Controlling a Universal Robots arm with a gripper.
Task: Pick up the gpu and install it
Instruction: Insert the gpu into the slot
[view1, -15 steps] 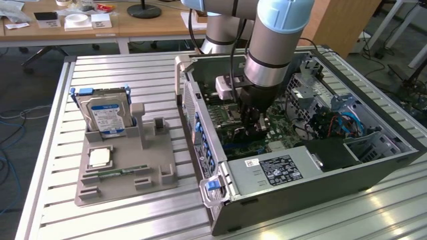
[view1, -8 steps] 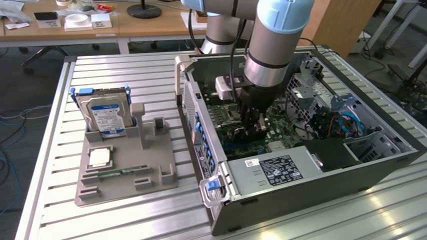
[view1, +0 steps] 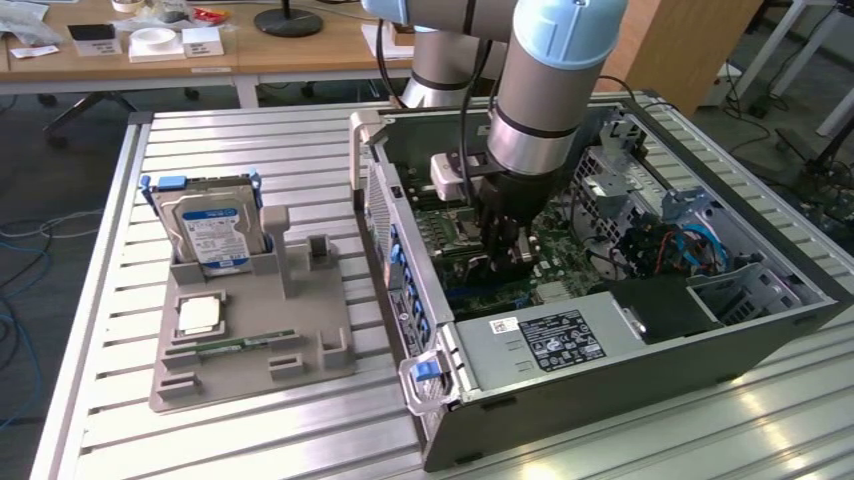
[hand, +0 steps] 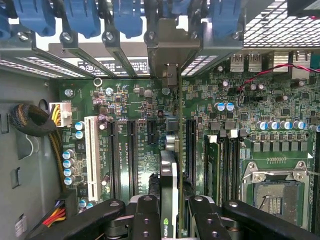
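Fingers (hand: 145, 220) of your gripper (hand: 170, 220) are clamped on the gpu (hand: 169, 180), which stands on edge between them, its thin top edge showing a logo. You can see the card's metal bracket (hand: 172, 50) reaching to the slot openings at the case's rear wall. Below it lies the green motherboard (hand: 140, 125) with its black expansion slots. From the exterior view, your gripper (view1: 505, 262) sits deep inside the open computer case (view1: 601, 380); the hard drive (view1: 214, 232) stands in its gray holder (view1: 254, 340) at the exterior view's left.

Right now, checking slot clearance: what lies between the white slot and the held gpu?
In the wrist view, three empty black slots between white slot and gpu.
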